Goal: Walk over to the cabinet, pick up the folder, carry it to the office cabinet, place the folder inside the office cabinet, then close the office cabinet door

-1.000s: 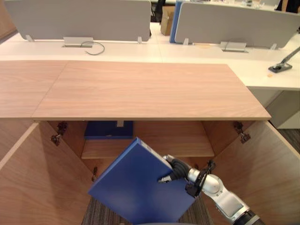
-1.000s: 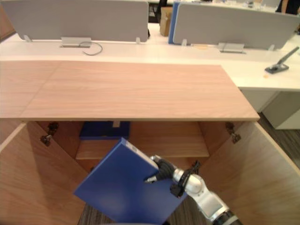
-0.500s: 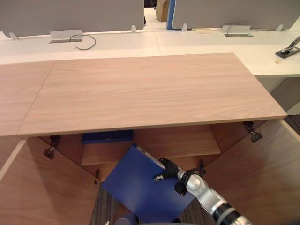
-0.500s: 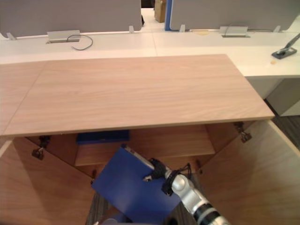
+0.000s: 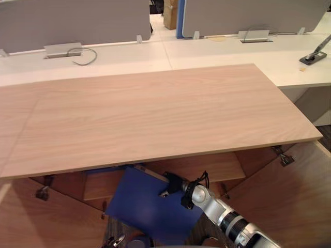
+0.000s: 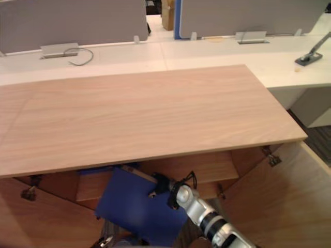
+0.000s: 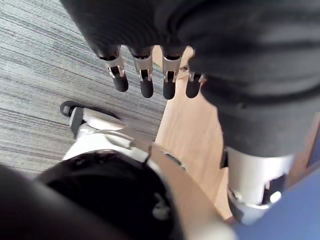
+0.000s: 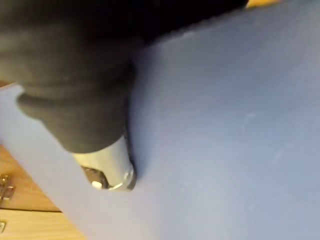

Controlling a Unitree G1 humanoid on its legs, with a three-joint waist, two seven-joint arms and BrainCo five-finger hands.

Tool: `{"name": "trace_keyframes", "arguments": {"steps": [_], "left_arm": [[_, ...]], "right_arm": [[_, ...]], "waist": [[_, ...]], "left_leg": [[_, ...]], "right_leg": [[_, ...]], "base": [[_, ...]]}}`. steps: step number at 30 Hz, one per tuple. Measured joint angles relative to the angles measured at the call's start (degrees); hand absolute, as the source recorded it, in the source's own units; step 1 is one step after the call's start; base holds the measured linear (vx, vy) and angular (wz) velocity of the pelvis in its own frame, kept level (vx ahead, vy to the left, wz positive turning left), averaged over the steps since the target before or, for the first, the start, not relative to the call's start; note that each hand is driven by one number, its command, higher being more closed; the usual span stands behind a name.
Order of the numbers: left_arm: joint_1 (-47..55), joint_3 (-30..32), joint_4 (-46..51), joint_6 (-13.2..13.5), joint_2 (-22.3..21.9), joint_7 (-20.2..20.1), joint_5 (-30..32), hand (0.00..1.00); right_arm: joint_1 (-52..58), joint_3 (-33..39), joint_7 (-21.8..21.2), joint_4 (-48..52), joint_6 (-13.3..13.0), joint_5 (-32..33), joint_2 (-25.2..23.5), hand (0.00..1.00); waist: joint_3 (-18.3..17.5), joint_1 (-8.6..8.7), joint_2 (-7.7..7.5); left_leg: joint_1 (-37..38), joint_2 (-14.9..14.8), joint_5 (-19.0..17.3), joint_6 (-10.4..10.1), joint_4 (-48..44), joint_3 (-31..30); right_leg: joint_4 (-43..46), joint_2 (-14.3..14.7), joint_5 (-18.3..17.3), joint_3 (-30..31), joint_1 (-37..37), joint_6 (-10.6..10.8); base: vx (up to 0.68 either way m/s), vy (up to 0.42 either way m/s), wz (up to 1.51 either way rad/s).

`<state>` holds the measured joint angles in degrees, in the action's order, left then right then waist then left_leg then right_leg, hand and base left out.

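Camera's moved in over the cabinet top since 1 s ago, and the folder (image 5: 145, 206) has gone with the arm towards the opening: its upper corner, then clear below the top's front edge, is now hidden under that edge. Nearest: left hand (image 7: 145, 75) hangs over the carpet (image 7: 40, 75), fingers straight and apart, holding nothing. Right hand (image 5: 175, 184) is clamped on the folder's right-hand edge, thumb (image 8: 107, 170) flat on the blue face (fingers behind the cover, hidden). Folder is held off the floor, tilted corner-up, between the two open doors: left door (image 5: 41, 222) and right door (image 5: 289, 206) both swung out towards the camera. Free room left of the folder up to the left door; on the right the forearm sits between the folder and the right door. Can't tell if the folder's top edge touches the underside of the cabinet top (image 5: 155, 113) or just passes beneath. Inside, shelf (image 5: 222, 168) runs across behind the hand, bare on its right half; a sliver of another blue item (image 5: 101, 170) shows on its left end, just beside the folder's corner. Hinge (image 5: 283, 157) sits at the right door's upper corner. Cabinet top is a flat wood slab whose front edge overhangs the opening. Beyond it: white desk (image 5: 217, 57), a looped cable (image 5: 83, 54), two grey screens (image 5: 72, 23), and a cardboard box (image 5: 169, 15) in the gap between them.
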<state>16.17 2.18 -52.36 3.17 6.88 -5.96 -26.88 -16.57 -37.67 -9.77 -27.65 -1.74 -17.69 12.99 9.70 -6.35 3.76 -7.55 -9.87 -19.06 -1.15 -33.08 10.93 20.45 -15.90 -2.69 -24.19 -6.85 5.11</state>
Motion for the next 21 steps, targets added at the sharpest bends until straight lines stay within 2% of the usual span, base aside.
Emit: {"name": "trace_keyframes", "arguments": {"steps": [3,6,10,14,15,16,18,20,21], "left_arm": [[-0.27,0.48,0.23,0.11,-0.1,-0.13,-0.01,0.0],[-1.15,0.92,-0.1,0.14,-0.44,-0.36,0.03,0.0],[-2.96,1.05,-1.06,0.14,-0.56,-0.75,0.11,0.0],[-3.04,0.56,-1.3,0.07,-0.57,-1.13,0.12,0.0],[-3.09,0.43,-1.17,0.08,-0.57,-1.24,0.12,0.0],[-3.21,0.31,-0.95,0.08,-0.55,-1.25,0.02,0.0],[-3.61,-0.02,-0.58,0.0,-0.63,-0.65,-0.43,0.0],[-3.47,0.02,0.9,-0.09,-1.18,-0.33,-0.43,0.0],[-3.25,0.06,2.8,-0.43,-1.55,0.51,-0.61,0.0]], "right_arm": [[-0.55,0.04,0.22,0.0,0.09,1.31,0.76,1.0],[-2.64,0.19,0.22,0.15,0.1,5.36,1.97,1.0],[-3.39,4.29,0.1,1.12,0.17,17.04,4.18,1.0],[-3.72,13.08,0.05,1.18,0.38,34.35,4.16,1.0],[-4.02,14.51,0.02,1.18,0.42,36.66,3.78,1.0],[-4.25,16.49,0.85,1.19,0.35,41.09,2.49,1.0],[-4.56,23.61,6.84,4.34,-1.9,62.08,-7.37,1.0],[-5.45,27.63,10.17,7.47,-2.41,66.93,-13.07,1.0],[-6.68,27.99,13.28,7.57,-3.85,73.59,-14.69,1.0]], "waist": [[0.59,0.14,0.2],[2.77,0.52,1.01],[5.17,0.71,2.01],[7.18,0.89,2.88],[7.62,0.88,3.04],[8.34,0.85,3.19],[9.7,0.86,3.49],[10.07,1.02,3.48],[10.35,0.68,3.56]], "left_leg": [[-2.02,-1.21,-0.52,-0.7,-1.92,-0.95],[-5.01,-1.45,-2.63,-1.0,-7.5,-2.65],[-11.16,-1.21,-4.7,-0.89,-13.91,-4.72],[-15.28,-0.27,-6.27,-0.53,-18.9,-6.13],[-15.66,-0.19,-6.34,-0.55,-19.51,-6.28],[-15.79,-0.12,-6.55,-0.4,-20.17,-6.38],[-17.79,0.08,-7.58,-0.26,-22.94,-6.66],[-19.01,0.88,-8.26,0.31,-24.43,-6.74],[-20.12,1.6,-9.08,0.56,-26.41,-7.15]], "right_leg": [[4.22,0.03,-2.6,-0.56,-2.56,-0.05],[12.65,-2.12,-6.9,-0.53,-6.22,-0.27],[20.01,-4.5,-9.91,-0.72,-11.07,-0.37],[25.34,-7.12,-11.73,-0.82,-14.2,-0.15],[25.97,-7.42,-11.85,-0.83,-14.4,-0.1],[26.65,-7.72,-12.09,-0.83,-14.47,-0.2],[30.12,-9.24,-13.53,-0.72,-16.55,-0.23],[32.83,-11.08,-15.19,-0.54,-18.04,0.31],[35.53,-12.72,-16.54,-0.57,-18.84,0.43]], "base": [[-0.03,-0.155,0.07],[-0.07,-0.107,0.18],[-0.08,-0.032,0.19],[-0.03,0.037,0.17],[-0.01,0.036,0.15],[-0.02,0.036,0.09],[-0.04,0.038,0.07],[-0.04,0.009,0.18],[-0.04,-0.02,0.37]]}}
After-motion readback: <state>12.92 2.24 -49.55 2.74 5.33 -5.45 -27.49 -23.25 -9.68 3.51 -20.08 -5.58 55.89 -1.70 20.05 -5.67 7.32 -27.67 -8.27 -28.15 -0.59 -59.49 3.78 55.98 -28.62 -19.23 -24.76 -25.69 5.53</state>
